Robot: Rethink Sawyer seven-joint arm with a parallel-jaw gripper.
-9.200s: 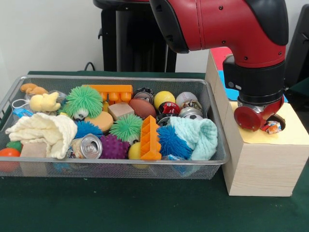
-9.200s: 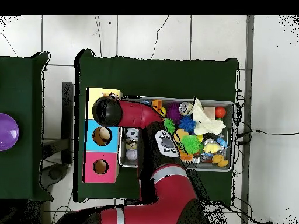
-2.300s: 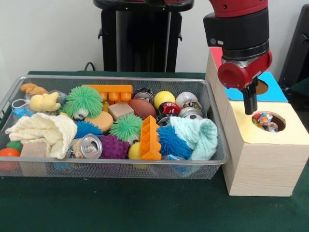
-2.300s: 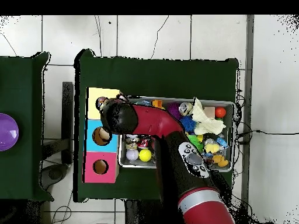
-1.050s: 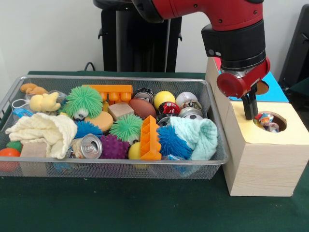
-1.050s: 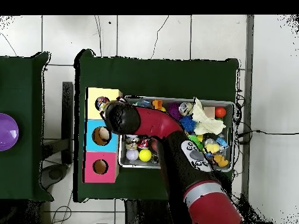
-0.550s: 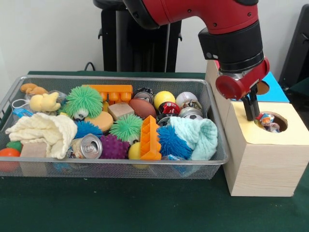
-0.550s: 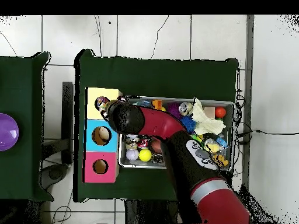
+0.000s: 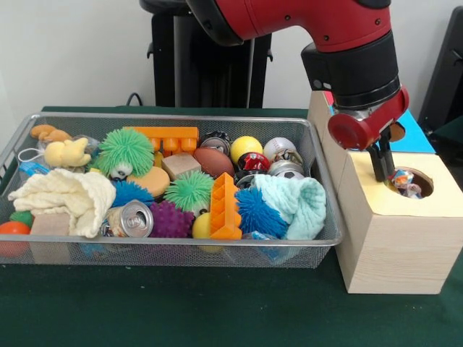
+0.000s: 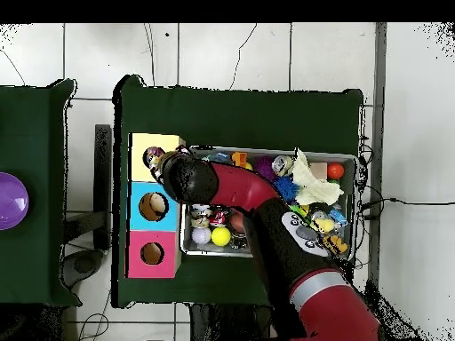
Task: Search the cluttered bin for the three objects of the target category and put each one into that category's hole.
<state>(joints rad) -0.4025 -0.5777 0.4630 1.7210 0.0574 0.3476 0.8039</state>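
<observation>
The wire mesh bin [image 9: 173, 116] fills the left and middle of the front view and is packed with toys. It shows in the overhead view too [image 10: 271, 152]. The pale wooden box with the yellow top [image 9: 376, 202] stands right of the bin. Its round hole [image 9: 412, 182] holds crinkly many-coloured snack packets [image 9: 404, 179], which also show in the overhead view [image 10: 154, 159]. My gripper [image 9: 382, 165] hangs just above the hole's left edge, close to the packets, with nothing seen in it. No snack packet shows clearly among the bin's clutter.
Behind the yellow box stand the blue-topped box [image 9: 414, 137] and the red-topped one; their holes [image 10: 153, 206] [image 10: 152, 254] show from overhead. The bin holds spiky balls [image 9: 126, 150], a silver can [image 9: 134, 218], orange blocks [image 9: 226, 208], cloths [image 9: 64, 196] [image 9: 295, 206] and balls.
Since 2.3 s ago the gripper has risen a little at the yellow hole's edge, and the arm has swung across above the bin. The packets sit about as high in the hole as before.
</observation>
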